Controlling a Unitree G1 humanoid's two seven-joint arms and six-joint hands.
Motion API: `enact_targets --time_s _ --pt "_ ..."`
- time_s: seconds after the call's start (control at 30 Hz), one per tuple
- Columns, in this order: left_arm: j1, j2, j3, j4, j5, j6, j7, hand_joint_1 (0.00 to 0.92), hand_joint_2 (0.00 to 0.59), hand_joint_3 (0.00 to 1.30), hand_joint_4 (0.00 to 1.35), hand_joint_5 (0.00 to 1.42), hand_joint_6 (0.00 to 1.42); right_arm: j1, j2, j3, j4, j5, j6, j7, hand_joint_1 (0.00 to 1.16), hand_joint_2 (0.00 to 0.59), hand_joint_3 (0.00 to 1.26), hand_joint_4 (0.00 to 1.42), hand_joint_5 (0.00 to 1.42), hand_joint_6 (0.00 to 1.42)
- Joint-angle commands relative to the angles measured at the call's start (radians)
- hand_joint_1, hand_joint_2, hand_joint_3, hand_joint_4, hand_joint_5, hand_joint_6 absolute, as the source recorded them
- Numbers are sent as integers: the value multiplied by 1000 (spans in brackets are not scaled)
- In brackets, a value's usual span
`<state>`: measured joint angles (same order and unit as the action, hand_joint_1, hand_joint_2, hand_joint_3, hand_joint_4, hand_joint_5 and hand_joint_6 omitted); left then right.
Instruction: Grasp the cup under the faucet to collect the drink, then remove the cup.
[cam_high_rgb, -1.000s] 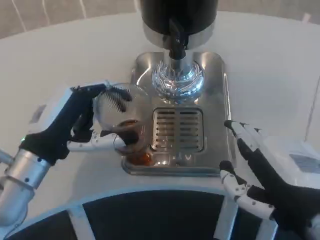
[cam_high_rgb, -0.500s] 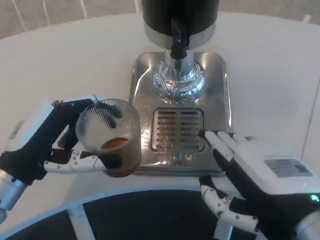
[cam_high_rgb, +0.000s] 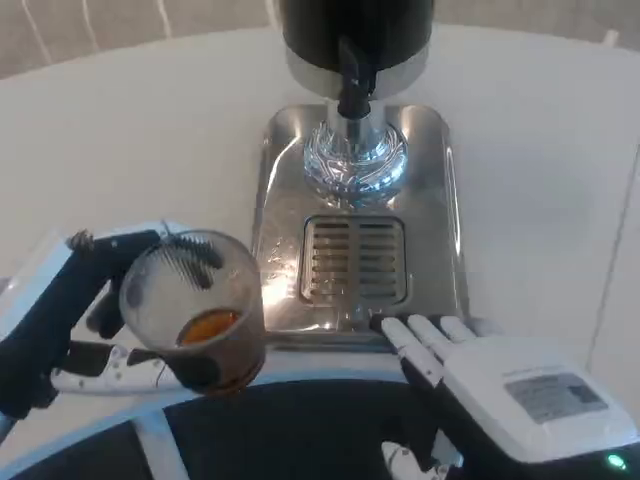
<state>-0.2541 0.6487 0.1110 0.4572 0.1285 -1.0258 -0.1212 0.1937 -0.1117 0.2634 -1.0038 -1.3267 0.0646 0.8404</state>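
Note:
A clear ribbed cup with amber drink in its bottom is gripped by my left hand, whose black fingers wrap round its far side. It is held off the front left corner of the steel drip tray, well away from the black faucet of the dispenser. My right hand lies at the tray's front right edge, back up, fingers stretched forward and apart, holding nothing.
The slotted drain grille sits in the middle of the tray, with the chrome dispenser base behind it. White table spreads to the left and right. A dark panel runs along the near edge.
My left hand has carried the cup leftward and toward me, off the drip tray. My right hand has swung in to the tray's front edge.

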Motion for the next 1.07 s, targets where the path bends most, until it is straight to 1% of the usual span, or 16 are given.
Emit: enact_targets --time_s 0.03,0.2,0.4,0.73,1.07 --pt "63 -19 41 -79 -8 14 12 535 55 1004 1152 1388 1424 65 38 20 -34 -31 -37 -27 131 586 0 0 0 0" --pt "106 -37 57 -128 10 22 11 536 54 1002 1152 1388 1424 103 61 21 -43 -46 -68 -38 137 586 0 0 0 0" --pt "161 -49 62 -172 29 7 8 540 51 1001 1152 1388 1424 121 87 0 -43 -56 -85 -39 144 586 0 0 0 0" --pt "195 -36 55 -184 19 -7 -12 544 48 1001 1152 1388 1424 99 112 -21 -29 -67 -88 -31 154 586 0 0 0 0" --pt "183 -38 50 -162 19 -10 -24 545 42 1001 1152 1388 1424 77 118 -37 -15 -64 -84 -26 160 586 0 0 0 0"
